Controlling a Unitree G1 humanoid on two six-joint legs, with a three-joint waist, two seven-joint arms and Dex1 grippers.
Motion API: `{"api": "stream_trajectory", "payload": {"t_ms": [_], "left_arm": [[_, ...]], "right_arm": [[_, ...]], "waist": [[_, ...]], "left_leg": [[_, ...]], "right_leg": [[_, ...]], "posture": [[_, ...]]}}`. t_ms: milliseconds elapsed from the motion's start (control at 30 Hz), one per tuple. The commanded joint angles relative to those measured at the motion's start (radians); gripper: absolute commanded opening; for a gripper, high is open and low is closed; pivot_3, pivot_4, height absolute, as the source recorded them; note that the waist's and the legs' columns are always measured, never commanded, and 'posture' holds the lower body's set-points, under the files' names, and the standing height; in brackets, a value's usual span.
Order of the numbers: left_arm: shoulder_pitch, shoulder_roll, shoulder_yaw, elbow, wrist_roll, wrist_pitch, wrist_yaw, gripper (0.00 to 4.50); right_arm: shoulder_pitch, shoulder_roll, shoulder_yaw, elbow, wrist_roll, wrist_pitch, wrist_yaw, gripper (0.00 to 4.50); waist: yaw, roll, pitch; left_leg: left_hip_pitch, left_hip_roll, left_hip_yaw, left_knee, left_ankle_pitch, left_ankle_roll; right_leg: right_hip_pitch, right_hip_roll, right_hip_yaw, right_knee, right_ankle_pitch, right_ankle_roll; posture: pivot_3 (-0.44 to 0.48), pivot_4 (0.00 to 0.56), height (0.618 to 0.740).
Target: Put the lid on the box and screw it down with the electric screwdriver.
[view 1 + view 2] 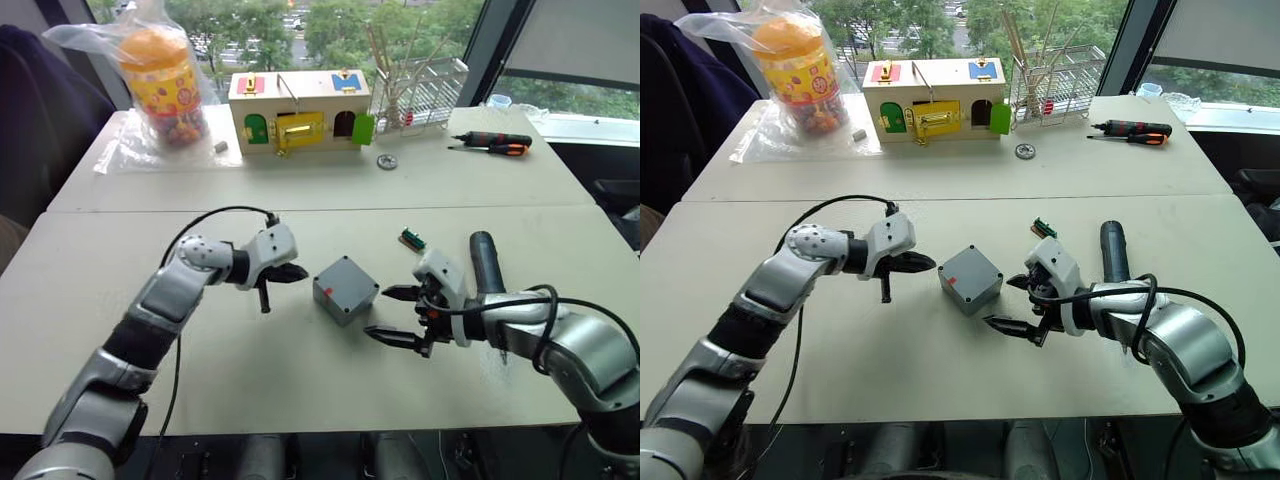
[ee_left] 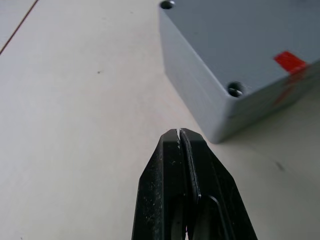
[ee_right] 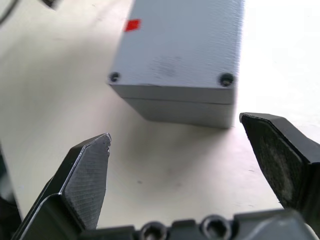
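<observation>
The grey box (image 1: 338, 303) stands mid-table with a red mark (image 1: 327, 292) on one side. The lid (image 3: 180, 45) sits flat on top of it, with screw holes at its corners. My left gripper (image 1: 297, 272) is shut and empty, its tip just left of the box, a small gap away. On the box's right, my right gripper (image 1: 378, 312) is open, its fingers pointing at the box without touching it. The dark electric screwdriver (image 1: 486, 262) lies on the table behind my right wrist.
At the back stand a wooden box with coloured doors (image 1: 300, 110), a snack jar in a plastic bag (image 1: 160, 75) and a wire rack (image 1: 425, 88). Two hand screwdrivers (image 1: 497, 143) lie far right. A small green part (image 1: 412, 239) lies near the electric screwdriver.
</observation>
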Motion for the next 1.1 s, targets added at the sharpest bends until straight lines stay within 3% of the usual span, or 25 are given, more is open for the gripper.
{"api": "stream_trajectory", "payload": {"t_ms": [33, 200, 467, 1100], "left_arm": [[0.045, 0.033, 0.015, -0.114, -0.054, 0.064, -0.039, 0.00], [0.077, -0.019, -0.007, -0.150, -0.080, 0.115, -0.006, 0.00], [0.033, -0.064, -0.060, -0.108, -0.020, 0.087, 0.033, 0.00], [-0.001, -0.082, -0.059, -0.050, 0.015, 0.039, 0.030, 0.00]], "right_arm": [[-0.030, 0.014, 0.035, 0.041, -0.051, -0.091, 0.047, 4.44], [-0.062, 0.038, 0.089, 0.086, -0.092, -0.146, 0.097, 4.44], [-0.027, 0.029, 0.092, 0.021, -0.063, -0.095, 0.131, 4.44], [0.015, 0.059, 0.061, -0.051, -0.038, -0.034, 0.097, 4.44]], "waist": [[0.003, 0.000, 0.000], [0.005, 0.000, 0.000], [0.002, 0.000, 0.000], [0.003, 0.000, 0.000]], "left_leg": [[0.000, 0.000, 0.000, 0.000, 0.000, 0.000], [0.000, 0.000, 0.000, 0.002, 0.000, 0.000], [0.000, 0.000, 0.000, 0.001, 0.000, 0.000], [0.000, 0.000, 0.000, 0.002, 0.000, 0.000]], "right_leg": [[0.000, 0.000, 0.000, 0.000, 0.000, 0.000], [0.001, 0.000, 0.000, 0.000, 0.000, 0.000], [0.000, 0.001, 0.000, 0.000, 0.000, 0.000], [0.001, 0.000, 0.000, 0.000, 0.000, 0.000]], "posture": [[0.000, 0.150, 0.711], [0.000, 0.150, 0.711], [0.000, 0.150, 0.711], [0.000, 0.150, 0.711]]}}
